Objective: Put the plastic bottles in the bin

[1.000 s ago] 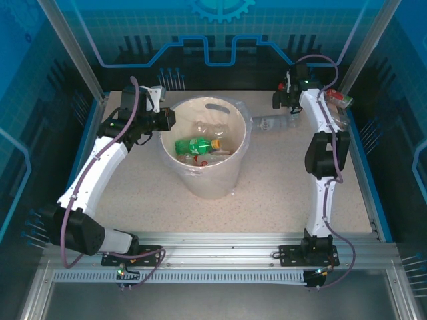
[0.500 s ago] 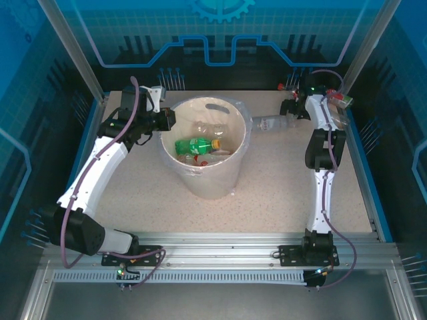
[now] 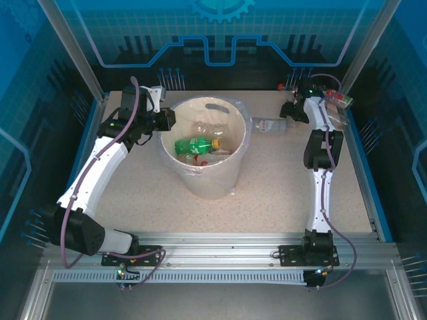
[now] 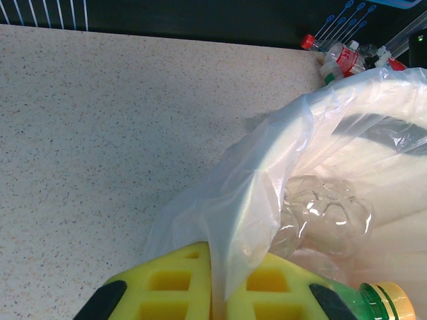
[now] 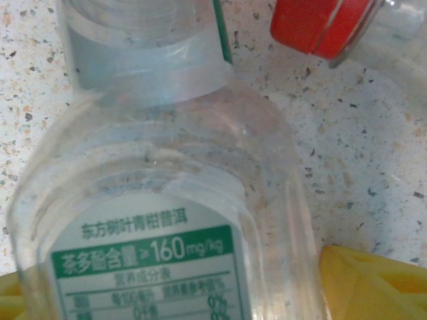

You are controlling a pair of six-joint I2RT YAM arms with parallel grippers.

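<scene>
The cream-white bin [image 3: 220, 179] stands mid-table with its clear bag liner [image 4: 253, 200]. Inside lie a green bottle [image 3: 195, 145] with a yellow cap [image 4: 382, 295] and a crushed clear bottle [image 4: 327, 213]. My left gripper [image 3: 167, 120] is at the bin's left rim, its yellow pads [image 4: 167, 287] shut on a fold of the liner. A clear bottle [image 3: 268, 124] lies on the table right of the bin. My right gripper [image 3: 291, 112] is over another clear bottle with a green-and-white label, just past its right end, open, with a yellow finger [image 5: 373, 280] on either side.
More bottles with red labels sit at the back right corner [image 3: 339, 100], and they show past the bin [image 4: 343, 57]. A red-capped bottle [image 5: 320, 27] lies just beyond the labelled one. Blue frame walls enclose the table.
The right wrist has moved toward the front and come down, bringing its gripper to the labelled bottle; the one beside the bin has shifted slightly left. The left arm has stayed put.
</scene>
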